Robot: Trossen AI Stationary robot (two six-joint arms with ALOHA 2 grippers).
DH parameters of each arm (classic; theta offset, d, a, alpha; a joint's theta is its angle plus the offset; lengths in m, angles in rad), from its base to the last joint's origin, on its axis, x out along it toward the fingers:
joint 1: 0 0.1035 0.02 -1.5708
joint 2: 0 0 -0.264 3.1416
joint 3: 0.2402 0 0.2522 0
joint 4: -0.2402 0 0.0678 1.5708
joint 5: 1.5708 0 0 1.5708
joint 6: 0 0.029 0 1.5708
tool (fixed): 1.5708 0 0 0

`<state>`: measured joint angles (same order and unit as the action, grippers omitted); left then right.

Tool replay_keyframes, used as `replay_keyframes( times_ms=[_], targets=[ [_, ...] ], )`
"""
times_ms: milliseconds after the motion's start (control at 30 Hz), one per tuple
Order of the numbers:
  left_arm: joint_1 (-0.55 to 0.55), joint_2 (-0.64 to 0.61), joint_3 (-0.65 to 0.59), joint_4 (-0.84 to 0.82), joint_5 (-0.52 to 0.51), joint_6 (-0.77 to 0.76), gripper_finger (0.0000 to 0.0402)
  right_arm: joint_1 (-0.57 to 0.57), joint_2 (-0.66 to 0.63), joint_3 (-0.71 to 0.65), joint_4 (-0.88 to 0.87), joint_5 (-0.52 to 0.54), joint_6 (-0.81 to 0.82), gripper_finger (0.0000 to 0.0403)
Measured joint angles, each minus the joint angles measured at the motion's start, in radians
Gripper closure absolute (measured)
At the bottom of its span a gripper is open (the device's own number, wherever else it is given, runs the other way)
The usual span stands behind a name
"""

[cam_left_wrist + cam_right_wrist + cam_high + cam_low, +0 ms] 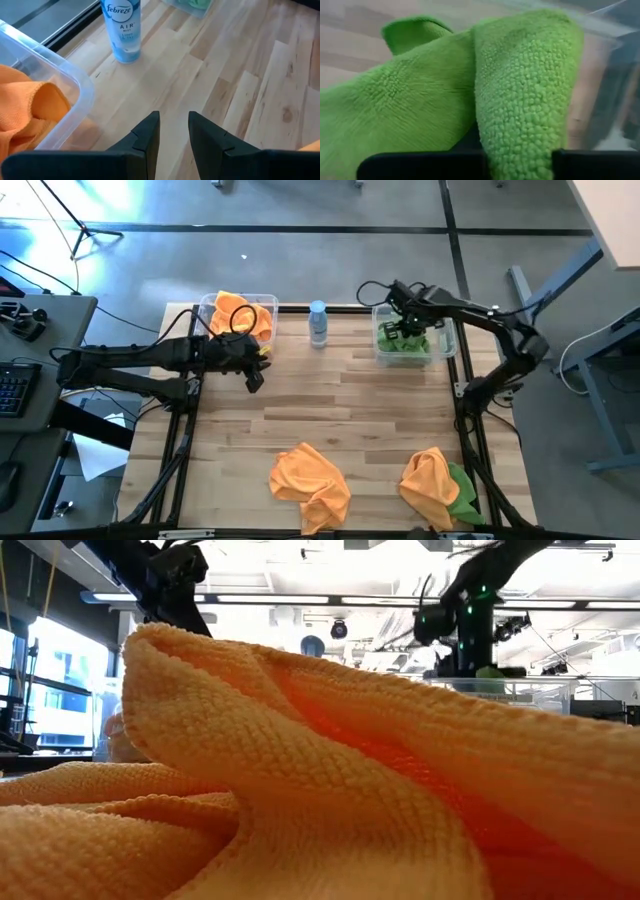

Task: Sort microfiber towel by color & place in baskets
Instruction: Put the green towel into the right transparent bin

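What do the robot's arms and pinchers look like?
Both arms are dark, nearly black, built from jointed tube-like sections. Black cables loop beside the left gripper and over the right gripper. Each gripper ends in two flat, wedge-shaped black fingers. In the low view, small green lights glow on the right arm.

Low view: orange towel fills lens, hides table. Right wrist view: green towel covers fingers. Bottle cap cropped.
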<state>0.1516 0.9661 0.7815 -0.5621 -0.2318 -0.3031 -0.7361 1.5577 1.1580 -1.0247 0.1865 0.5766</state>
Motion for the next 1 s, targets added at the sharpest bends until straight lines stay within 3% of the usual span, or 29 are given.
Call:
replay_keyframes(
  times_ms=[300,467,767,1000],
  targets=[
    [0.0,0.0,0.0,0.0,0.017,0.003,0.0313,-0.031,0.0,-0.233,0.254,-0.049,0.029,0.0378],
    [0.0,0.0,0.0,0.004,0.017,0.028,0.0313,-0.041,0.001,-0.266,0.301,-0.061,0.061,0.0341],
    [0.0,0.0,0.0,0.015,0.017,0.021,0.0313,-0.045,0.008,-0.158,0.208,-0.091,0.006,0.0245],
    [0.0,0.0,0.0,0.032,0.003,-0.007,0.0313,-0.034,0.002,0.042,-0.02,-0.022,-0.081,0.0219]
  ],
)
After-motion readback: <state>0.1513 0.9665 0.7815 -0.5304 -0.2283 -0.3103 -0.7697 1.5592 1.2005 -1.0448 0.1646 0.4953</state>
